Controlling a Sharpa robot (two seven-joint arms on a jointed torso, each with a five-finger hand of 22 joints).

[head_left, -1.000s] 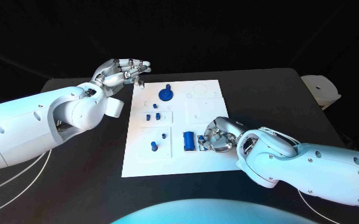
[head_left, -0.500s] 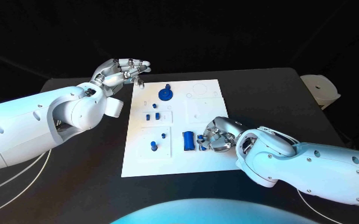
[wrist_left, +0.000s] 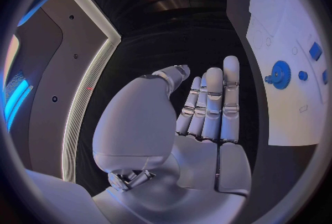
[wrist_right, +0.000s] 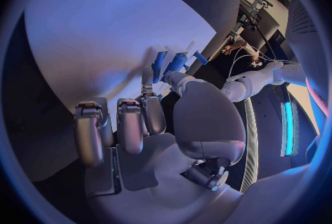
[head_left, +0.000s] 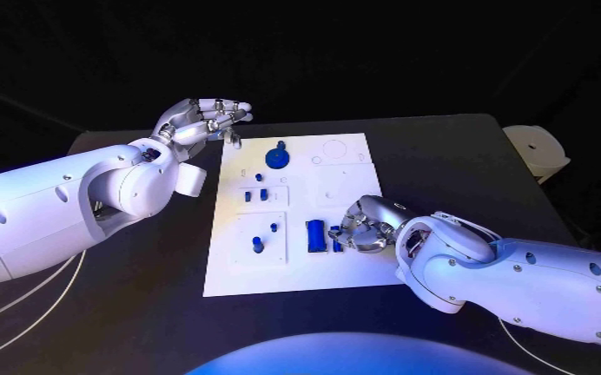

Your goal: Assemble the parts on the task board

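The white task board [head_left: 328,266] lies in the middle of the black table. On its far part sits a blue gear [head_left: 277,159] [wrist_left: 280,74], also seen from the left wrist. Several small blue parts [head_left: 257,194] stand on its left half. A blue block [head_left: 316,235] lies near the board's right middle. My right hand [head_left: 366,226] hovers over the board beside it, fingers curled, thumb and a finger pinching a small blue part [head_left: 336,236] [wrist_right: 160,64]. My left hand [head_left: 201,121] hovers off the board's far left corner, fingers slightly bent and close together, holding nothing [wrist_left: 207,108].
A white round object [head_left: 538,149] stands at the table's right edge. Cables hang off the table's near left [head_left: 37,292]. Bare black table [head_left: 464,158] lies right of the board and on its left.
My right hand has shifted slightly over the board next to the blue block. The left hand has stayed in place.
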